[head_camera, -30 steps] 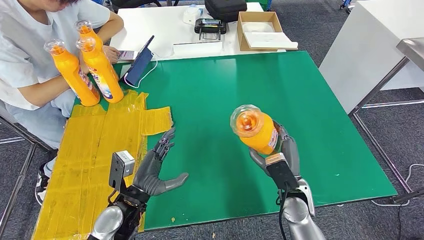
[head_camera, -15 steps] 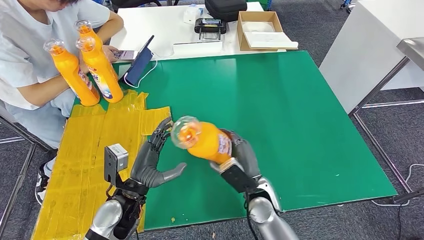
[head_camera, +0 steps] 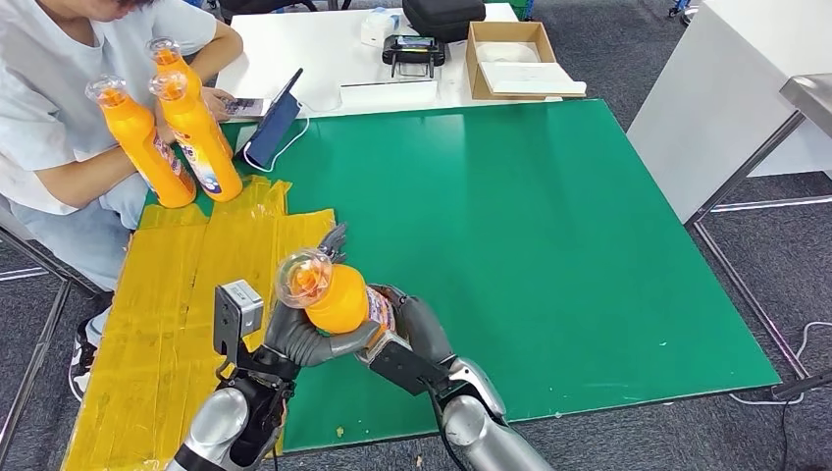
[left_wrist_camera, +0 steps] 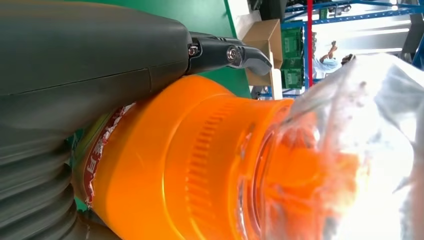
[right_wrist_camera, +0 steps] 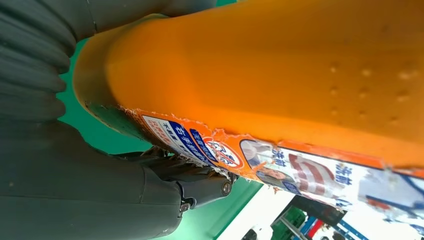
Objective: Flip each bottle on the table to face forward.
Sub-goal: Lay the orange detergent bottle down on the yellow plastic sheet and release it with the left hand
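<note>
While it hangs above the near left part of the green mat, the orange bottle is tilted, its clear cap pointing up and toward the camera. Both hands are on it — the right hand grips the labelled body from the right, and the left hand cups it from the left, thumb under the bottle and fingers reaching up behind the cap. Yellow tape sheets cover the table's left strip. At the far left three more orange bottles stand upright beside a seated person. Behind the mat, a white table carries a cardboard box.
</note>
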Controlling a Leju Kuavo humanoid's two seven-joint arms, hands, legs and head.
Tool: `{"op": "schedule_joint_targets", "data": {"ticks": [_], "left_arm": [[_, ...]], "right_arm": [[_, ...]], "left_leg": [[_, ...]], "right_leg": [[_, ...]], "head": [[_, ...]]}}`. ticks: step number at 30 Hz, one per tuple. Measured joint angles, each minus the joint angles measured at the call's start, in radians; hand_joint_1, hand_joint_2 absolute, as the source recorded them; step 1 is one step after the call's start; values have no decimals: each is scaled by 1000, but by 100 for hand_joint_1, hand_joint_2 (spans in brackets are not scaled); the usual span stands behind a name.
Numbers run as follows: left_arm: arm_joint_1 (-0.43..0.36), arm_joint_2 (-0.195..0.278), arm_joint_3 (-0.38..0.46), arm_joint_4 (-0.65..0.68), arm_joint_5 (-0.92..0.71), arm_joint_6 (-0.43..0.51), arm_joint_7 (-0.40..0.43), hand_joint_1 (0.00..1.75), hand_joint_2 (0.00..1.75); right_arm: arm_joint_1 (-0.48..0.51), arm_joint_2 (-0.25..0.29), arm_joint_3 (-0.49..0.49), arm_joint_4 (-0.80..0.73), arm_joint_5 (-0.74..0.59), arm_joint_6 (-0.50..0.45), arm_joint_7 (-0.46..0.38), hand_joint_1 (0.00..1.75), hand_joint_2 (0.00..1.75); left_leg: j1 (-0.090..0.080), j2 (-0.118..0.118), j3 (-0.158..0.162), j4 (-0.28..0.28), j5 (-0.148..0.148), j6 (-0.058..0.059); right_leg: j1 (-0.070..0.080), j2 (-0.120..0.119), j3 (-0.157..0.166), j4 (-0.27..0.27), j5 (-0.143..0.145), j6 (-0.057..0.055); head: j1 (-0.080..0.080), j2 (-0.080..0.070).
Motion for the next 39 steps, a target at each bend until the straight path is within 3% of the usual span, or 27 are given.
{"op": "schedule_joint_targets", "data": {"ticks": [9, 10, 13, 14, 30, 31, 34, 35, 39], "left_arm": [[-18, 0, -23, 13, -18, -3, -5, 0, 175], [-20, 0, -26, 16, -20, -3, -6, 24, 175], [-26, 0, -36, 25, -27, -4, -10, 155, 175], [-30, 0, -40, 28, -30, -4, -11, 175, 175], [-64, -9, -62, 70, -11, -4, -26, 175, 175], [-65, -10, -61, 71, -8, -3, -26, 175, 175], [-68, -12, -58, 71, -1, 15, -32, 175, 175], [-68, -12, -58, 70, -6, 31, -38, 175, 175], [-68, -11, -50, 64, -87, 136, -72, 175, 175]], "right_arm": [[-22, 6, 6, 31, -37, 4, -10, 174, 175], [-23, 6, 6, 33, -41, 3, -11, 174, 175], [-25, 6, 6, 38, -52, 0, -19, 173, 175], [-25, 6, 5, 39, -55, -2, -23, 172, 175], [-25, 5, 5, 38, -84, -12, -40, 175, 175], [-25, 5, 5, 38, -89, -13, -41, 167, 175], [-24, 5, 5, 34, -118, -14, -52, 36, 175], [-21, 5, 5, 29, -132, -15, -58, 0, 175], [6, 2, -2, -37, -195, -21, -80, 0, 175]], "left_leg": [[0, 0, 0, 0, 0, 0], [0, 0, 0, 0, 0, 0], [0, 0, 0, 0, 0, 0], [0, 0, 0, 0, 0, 0], [0, 0, -1, 0, 0, 0], [0, 0, -1, 0, 0, 0], [0, 0, -1, 0, 0, 0], [0, 0, -1, 0, 0, 0], [0, 0, -1, 0, 0, 0]], "right_leg": [[0, 0, 0, 0, 0, 0], [0, 0, 0, 0, 0, 0], [0, 0, 0, 0, 0, 0], [0, 0, 0, 0, 0, 0], [0, 0, 0, 0, 0, 0], [0, 0, 0, 0, 0, 0], [0, 0, 0, 0, 0, 0], [0, 0, 0, 0, 0, 0], [0, 0, -1, 0, 0, 0]], "head": [[0, 0], [0, 0], [0, 0], [0, 0], [0, 0], [0, 0], [0, 0], [0, 0], [0, 0]]}}
